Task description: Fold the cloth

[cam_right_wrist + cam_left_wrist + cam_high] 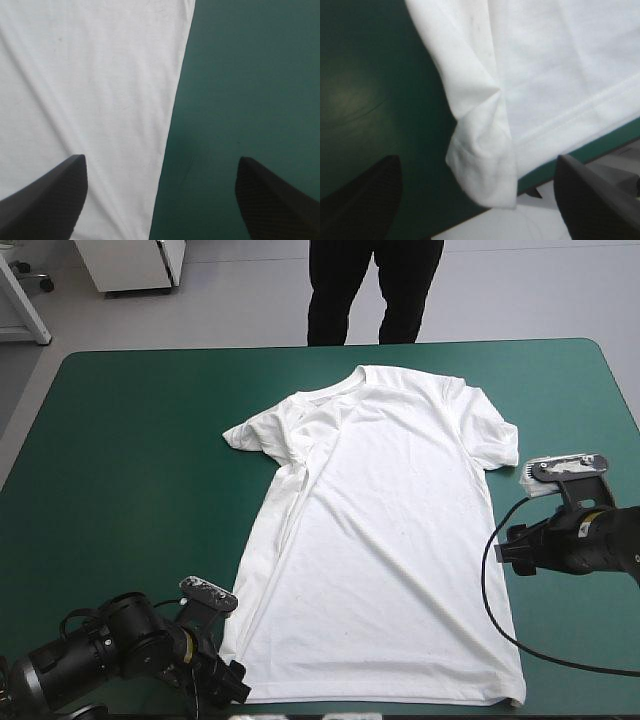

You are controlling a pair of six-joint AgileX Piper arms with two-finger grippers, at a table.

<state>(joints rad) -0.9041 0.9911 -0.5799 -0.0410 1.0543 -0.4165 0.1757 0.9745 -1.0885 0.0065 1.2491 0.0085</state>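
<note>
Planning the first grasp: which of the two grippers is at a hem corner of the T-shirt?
The left gripper: a puckered hem corner of the T-shirt lies between its open fingers. The right gripper straddles the straight side edge instead.

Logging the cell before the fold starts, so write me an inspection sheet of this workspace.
Surface: teal-green cover, lying smooth.
Job's things: T-shirt spread flat, collar toward the far edge, hem along the near edge; its left sleeve is bunched and the near left hem corner is rumpled.
Clutter: nothing seen.
Grippers: left gripper open, the rumpled corner between its fingers; right gripper open, straddling the T-shirt's right side edge.
Cables: black cables at both grippers, one looping out from the right gripper.
Surroundings: a person in black trousers standing beyond the far edge, a white cabinet at the far left.
</note>
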